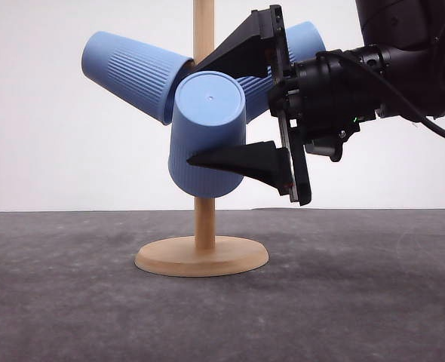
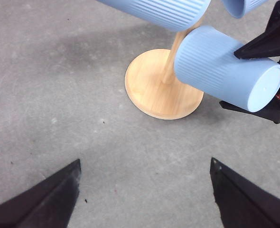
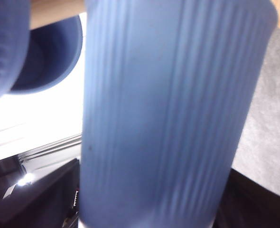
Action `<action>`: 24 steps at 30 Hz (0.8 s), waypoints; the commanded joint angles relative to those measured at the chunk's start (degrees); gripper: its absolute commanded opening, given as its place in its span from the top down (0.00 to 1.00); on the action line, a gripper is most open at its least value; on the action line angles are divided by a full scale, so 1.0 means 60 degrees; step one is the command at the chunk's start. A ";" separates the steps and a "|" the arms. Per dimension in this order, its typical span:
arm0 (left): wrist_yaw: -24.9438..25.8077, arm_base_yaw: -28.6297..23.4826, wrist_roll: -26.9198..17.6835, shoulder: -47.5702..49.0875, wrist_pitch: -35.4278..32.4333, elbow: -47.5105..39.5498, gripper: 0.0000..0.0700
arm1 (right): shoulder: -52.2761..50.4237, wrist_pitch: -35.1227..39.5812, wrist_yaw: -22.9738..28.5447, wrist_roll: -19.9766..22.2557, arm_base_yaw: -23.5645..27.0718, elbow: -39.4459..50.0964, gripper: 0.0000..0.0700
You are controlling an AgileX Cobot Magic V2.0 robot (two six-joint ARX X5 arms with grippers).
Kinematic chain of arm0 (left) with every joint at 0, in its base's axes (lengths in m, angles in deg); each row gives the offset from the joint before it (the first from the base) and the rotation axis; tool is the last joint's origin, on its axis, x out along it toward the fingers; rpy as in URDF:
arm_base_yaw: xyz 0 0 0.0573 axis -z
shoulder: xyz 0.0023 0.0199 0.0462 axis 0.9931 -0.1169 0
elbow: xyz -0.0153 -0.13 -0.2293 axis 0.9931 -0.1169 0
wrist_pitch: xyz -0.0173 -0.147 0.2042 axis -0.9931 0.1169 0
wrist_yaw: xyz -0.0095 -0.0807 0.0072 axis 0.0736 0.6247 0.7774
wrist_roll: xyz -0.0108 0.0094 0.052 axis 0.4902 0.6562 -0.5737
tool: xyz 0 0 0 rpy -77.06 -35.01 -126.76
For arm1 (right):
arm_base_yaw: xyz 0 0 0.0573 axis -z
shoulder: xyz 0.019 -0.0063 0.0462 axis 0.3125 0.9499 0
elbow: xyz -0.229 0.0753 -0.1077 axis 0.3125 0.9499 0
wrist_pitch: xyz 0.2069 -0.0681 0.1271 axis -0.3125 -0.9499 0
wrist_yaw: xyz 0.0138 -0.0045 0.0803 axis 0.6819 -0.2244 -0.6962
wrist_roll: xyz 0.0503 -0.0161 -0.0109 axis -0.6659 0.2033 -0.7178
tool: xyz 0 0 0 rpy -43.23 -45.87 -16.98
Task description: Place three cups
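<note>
— Blue ribbing right up against the right wrist lens: that's the front cup (image 3: pixel 168 114), sitting between the right gripper's (image 1: pixel 241 105) fingers.

— Clamped on it?

— From the front, one finger runs over the cup's top, the other presses along its lower side. I'd call that holding the front cup, though the upper contact is hard to confirm. The cup hangs mouth toward the wooden stand (image 1: pixel 203 226), flat base facing us, so it looks slipped over a peg.

— And the other two?

— Left cup (image 1: pixel 136 75) angles out to the left, rear cup (image 1: pixel 302 45) peeks out behind the gripper on the right. Both hang off the pole, mouths inward, bases outward, presumably so each peg carries one. All three seem placed; letting go is probably what remains.

— Left arm?

— Left gripper (image 2: pixel 144 190) hovers wide apart over bare table (image 2: pixel 59 95), holding nothing.

— Any logos, writing?

— None I can read anywhere.
</note>
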 commanded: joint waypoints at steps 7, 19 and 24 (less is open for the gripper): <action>0.0015 0.0029 0.0102 -0.0051 -0.0064 0.0040 0.26 | 0.0015 0.0171 -0.0635 0.0162 -0.0035 -0.0111 0.21; 0.0015 0.0029 0.0339 -0.0051 -0.0055 0.0040 0.26 | -0.0219 0.0171 -0.1165 0.0545 -0.0058 0.0035 0.21; 0.0011 0.0026 0.0339 -0.0051 -0.0071 0.0040 0.26 | -0.0926 0.0171 -0.1165 0.0734 -0.0044 0.0898 0.21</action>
